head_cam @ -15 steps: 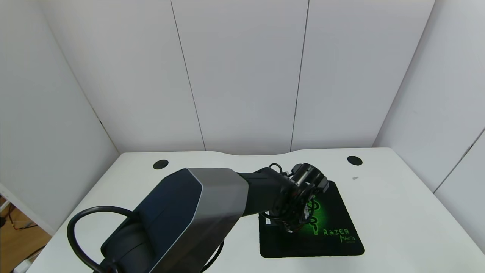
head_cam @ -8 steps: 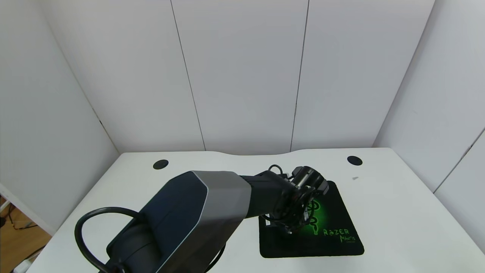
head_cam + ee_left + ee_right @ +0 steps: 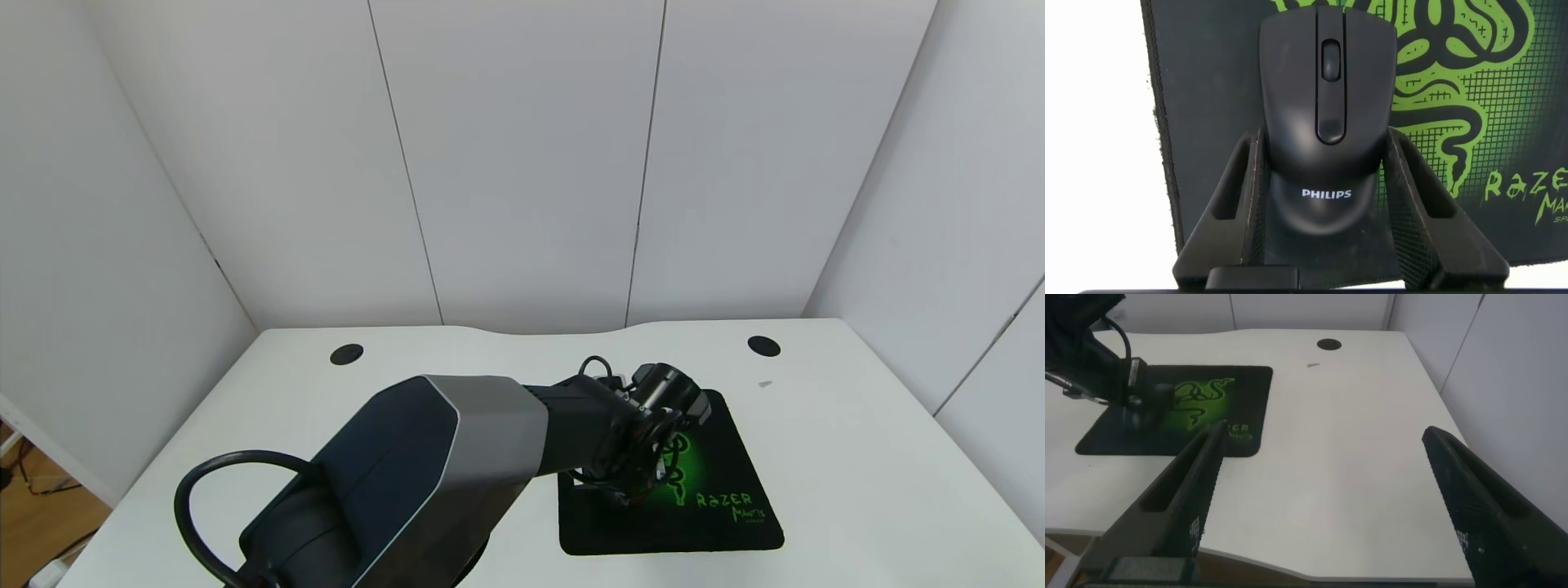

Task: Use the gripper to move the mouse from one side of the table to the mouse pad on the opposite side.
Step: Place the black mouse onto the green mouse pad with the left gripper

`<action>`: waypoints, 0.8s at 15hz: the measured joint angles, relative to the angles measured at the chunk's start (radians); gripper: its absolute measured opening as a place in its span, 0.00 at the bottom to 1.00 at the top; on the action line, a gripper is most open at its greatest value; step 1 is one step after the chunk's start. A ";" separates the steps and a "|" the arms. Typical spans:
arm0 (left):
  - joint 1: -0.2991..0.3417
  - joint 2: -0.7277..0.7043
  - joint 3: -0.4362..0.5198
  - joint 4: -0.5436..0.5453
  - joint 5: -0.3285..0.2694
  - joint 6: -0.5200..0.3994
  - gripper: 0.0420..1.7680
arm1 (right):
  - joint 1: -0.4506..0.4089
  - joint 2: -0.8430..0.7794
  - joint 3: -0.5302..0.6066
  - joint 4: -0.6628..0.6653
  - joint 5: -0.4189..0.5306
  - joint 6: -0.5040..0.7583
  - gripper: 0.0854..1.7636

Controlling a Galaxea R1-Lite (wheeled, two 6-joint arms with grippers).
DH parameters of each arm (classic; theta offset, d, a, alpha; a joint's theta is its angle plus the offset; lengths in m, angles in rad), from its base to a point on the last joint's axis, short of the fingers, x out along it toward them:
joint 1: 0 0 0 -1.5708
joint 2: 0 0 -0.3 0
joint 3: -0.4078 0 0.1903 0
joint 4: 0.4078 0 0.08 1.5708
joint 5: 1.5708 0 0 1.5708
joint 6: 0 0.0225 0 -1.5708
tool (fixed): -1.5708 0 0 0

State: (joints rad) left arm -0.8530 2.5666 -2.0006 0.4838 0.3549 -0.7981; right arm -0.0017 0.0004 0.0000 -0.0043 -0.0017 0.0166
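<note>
My left gripper (image 3: 633, 486) reaches over the black mouse pad (image 3: 722, 457) with its green snake emblem, at the right of the white table (image 3: 857, 457). In the left wrist view the left gripper (image 3: 1324, 135) is shut on the black mouse (image 3: 1327, 90), one finger against each side, with the mouse pad (image 3: 1192, 98) just below it. In the head view the wrist hides the mouse. My right gripper (image 3: 1319, 437) is open and empty near the table's front right edge, out of the head view. The right wrist view shows the left gripper (image 3: 1131, 408) low on the mouse pad (image 3: 1245, 384).
Two round black holes (image 3: 346, 354) (image 3: 763, 346) sit near the table's back edge, with a small grey speck (image 3: 765, 383) beside the right one. White walls close in the table on three sides.
My left arm has moved a little forward and to the right, and its wrist has sunk lower towards the mouse pad. The pad has not moved.
</note>
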 joint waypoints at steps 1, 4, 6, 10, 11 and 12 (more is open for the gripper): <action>0.000 0.001 0.000 0.000 0.001 0.000 0.49 | 0.000 0.000 0.000 0.000 0.000 0.000 0.97; 0.000 0.003 0.000 -0.001 0.001 0.000 0.49 | 0.000 0.000 0.000 0.000 0.000 0.000 0.97; -0.001 0.003 0.002 0.004 0.000 0.002 0.58 | 0.000 0.000 0.000 0.000 0.000 0.000 0.97; -0.008 0.007 0.001 0.003 0.000 0.008 0.74 | 0.000 0.000 0.000 0.000 0.000 0.000 0.97; -0.008 0.007 0.000 0.003 0.000 0.008 0.76 | 0.000 0.000 0.000 0.000 0.000 0.000 0.97; -0.007 0.006 0.000 0.002 0.001 0.009 0.79 | 0.000 0.000 0.000 0.000 0.000 0.000 0.97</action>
State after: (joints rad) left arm -0.8600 2.5723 -2.0002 0.4862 0.3557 -0.7896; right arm -0.0017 0.0004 0.0000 -0.0043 -0.0017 0.0170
